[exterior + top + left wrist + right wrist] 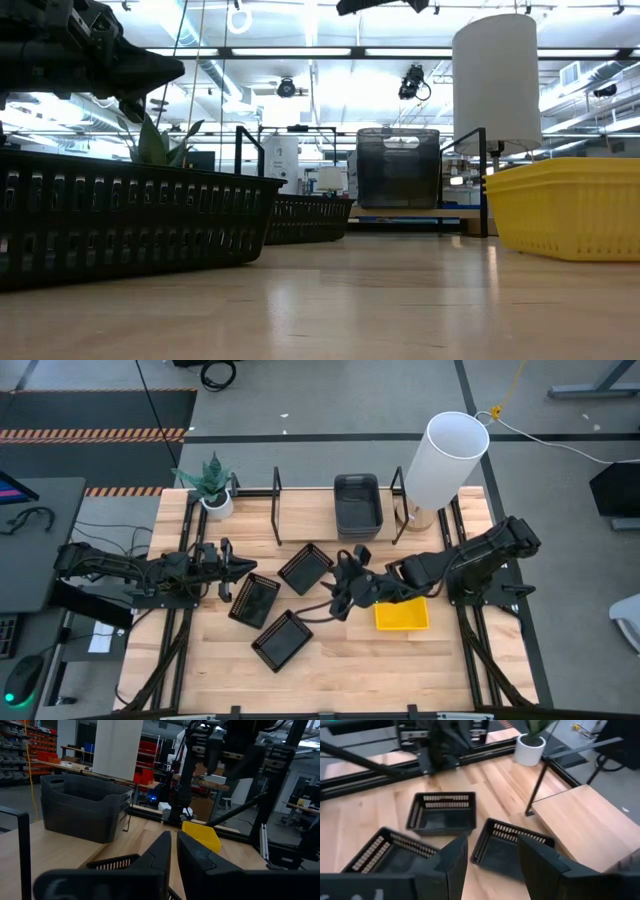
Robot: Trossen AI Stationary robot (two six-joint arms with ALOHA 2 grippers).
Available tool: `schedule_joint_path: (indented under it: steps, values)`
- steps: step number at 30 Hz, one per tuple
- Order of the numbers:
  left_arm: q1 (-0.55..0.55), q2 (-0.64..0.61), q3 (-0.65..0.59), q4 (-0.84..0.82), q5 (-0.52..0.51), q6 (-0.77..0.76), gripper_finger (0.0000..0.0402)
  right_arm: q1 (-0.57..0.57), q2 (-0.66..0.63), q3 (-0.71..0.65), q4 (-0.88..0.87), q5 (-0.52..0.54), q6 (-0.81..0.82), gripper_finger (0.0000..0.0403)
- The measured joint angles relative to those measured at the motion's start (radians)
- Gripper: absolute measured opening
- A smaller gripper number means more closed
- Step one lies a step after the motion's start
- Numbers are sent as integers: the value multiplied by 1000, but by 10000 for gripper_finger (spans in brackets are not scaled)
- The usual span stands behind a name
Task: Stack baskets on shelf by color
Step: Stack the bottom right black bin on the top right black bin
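Three black slatted baskets point(305, 568) point(254, 600) point(282, 639) sit bottom-down on the table's middle, apart from one another. A yellow basket point(402, 613) rests on the table to their right; whether others are nested in it I cannot tell. Dark grey baskets point(357, 500) stand nested on the shelf point(310, 508) at the far side. My left gripper point(238, 567) is shut, hovering just left of the black baskets. My right gripper point(492, 860) is open, raised over the table between the black baskets point(512, 847) and the yellow one.
A tall white cylinder point(445, 458) stands on the table to the shelf's right and a small potted plant point(213, 488) to its left. Black bracket uprights point(277, 505) rise from the shelf. Bare tabletop point(330, 680) lies along the near edge.
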State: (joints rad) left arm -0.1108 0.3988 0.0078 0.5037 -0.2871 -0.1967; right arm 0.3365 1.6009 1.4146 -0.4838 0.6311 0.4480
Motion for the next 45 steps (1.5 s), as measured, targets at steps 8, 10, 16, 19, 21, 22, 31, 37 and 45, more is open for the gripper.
schedule_joint_path:
  steps: [8, 10, 16, 19, 21, 22, 31, 37, 45]
  values:
    - [0, 0, 0, 0, 0, 0, 28, -32, 2, -64, 171, 4, -84, 173]
    - [0, 0, 0, 0, 0, 0, 30, -42, 2, -65, 222, 4, -134, 173]
    - [0, 0, 0, 0, 0, 0, 38, -49, 2, -65, 287, 5, -265, 173]
    - [0, 0, 0, 0, 0, 0, 38, -51, 2, -65, 281, 4, -264, 173]
    - [0, 0, 0, 0, 0, 0, 35, -52, 2, -65, 283, 5, -262, 173]
    - [0, 0, 0, 0, 0, 0, 34, -52, 2, -65, 284, 5, -261, 173]
    - [0, 0, 0, 0, 0, 0, 32, -44, 0, -65, 344, -3, -244, 173]
    - [0, 0, 0, 0, 0, 0, 39, -42, 0, -65, 350, -4, -218, 173]
    - [0, 0, 0, 0, 0, 0, 29, -43, 0, -65, 349, -4, -215, 173]
